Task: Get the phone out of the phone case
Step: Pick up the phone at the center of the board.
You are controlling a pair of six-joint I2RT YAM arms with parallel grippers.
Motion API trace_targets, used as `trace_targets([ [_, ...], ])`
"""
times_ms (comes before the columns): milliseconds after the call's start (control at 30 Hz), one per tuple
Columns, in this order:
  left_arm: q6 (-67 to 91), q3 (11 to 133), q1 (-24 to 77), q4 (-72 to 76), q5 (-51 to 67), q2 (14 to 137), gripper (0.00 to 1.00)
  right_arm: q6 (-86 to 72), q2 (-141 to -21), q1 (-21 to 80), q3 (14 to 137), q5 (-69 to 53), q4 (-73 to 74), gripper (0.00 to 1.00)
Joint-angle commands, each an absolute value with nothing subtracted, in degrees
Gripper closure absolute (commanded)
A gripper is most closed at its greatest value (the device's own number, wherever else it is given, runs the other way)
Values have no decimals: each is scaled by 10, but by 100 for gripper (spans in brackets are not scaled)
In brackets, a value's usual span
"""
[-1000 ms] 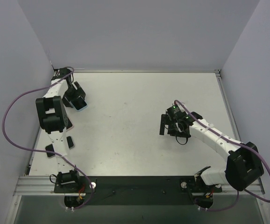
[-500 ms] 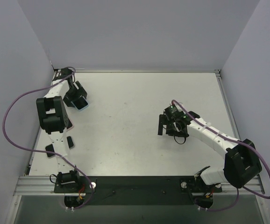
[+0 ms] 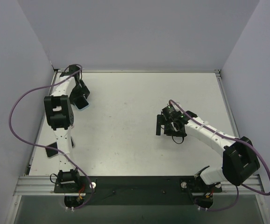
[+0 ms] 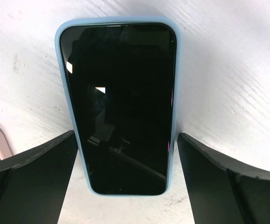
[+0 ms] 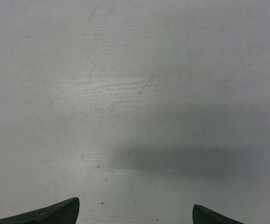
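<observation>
Logged right gripper (image 3: 162, 126) at 3 o'clock of desk (image 3: 125, 140) centre: spread wide, empty, above bare surface. Farther out at 10 o'clock, found left gripper (image 4: 125, 140) wide apart, straddling phone (image 4: 121, 107), clamping nothing. Noted phone flat, screen-up, seated in blue phone case (image 4: 116, 20).

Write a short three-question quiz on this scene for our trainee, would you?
1. True or false: the phone is out of its case.
2. Under the right hand lies: A) the phone B) bare table C) a charger.
3. Which hand has its fingers either side of the phone?
Key: 1 false; 2 B; 3 the left hand.
</observation>
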State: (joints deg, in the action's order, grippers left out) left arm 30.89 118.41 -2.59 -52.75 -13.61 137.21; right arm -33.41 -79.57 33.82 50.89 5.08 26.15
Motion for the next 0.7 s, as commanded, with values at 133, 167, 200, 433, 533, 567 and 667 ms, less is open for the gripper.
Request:
trace_targets([
  [133, 311, 1196, -25, -559, -151, 1386, 3, -335, -798, 346, 530, 58, 273, 3],
  [167, 311, 1194, -25, -557, -149, 1385, 3, -334, -797, 346, 532, 58, 273, 3],
  [200, 312, 1182, -26, -555, -145, 1383, 2, -335, -797, 346, 532, 57, 273, 3],
  [433, 319, 1083, -37, -468, -55, 1316, 51, -338, -776, 348, 533, 64, 280, 3],
  [533, 316, 1046, -34, -455, -8, 1287, 56, -345, -759, 348, 533, 64, 287, 3],
  [567, 312, 1028, -32, -442, 24, 1260, 59, -346, -750, 348, 534, 62, 289, 3],
  [667, 309, 952, -17, -416, 35, 1203, 60, -357, -736, 346, 542, 60, 300, 3],
])
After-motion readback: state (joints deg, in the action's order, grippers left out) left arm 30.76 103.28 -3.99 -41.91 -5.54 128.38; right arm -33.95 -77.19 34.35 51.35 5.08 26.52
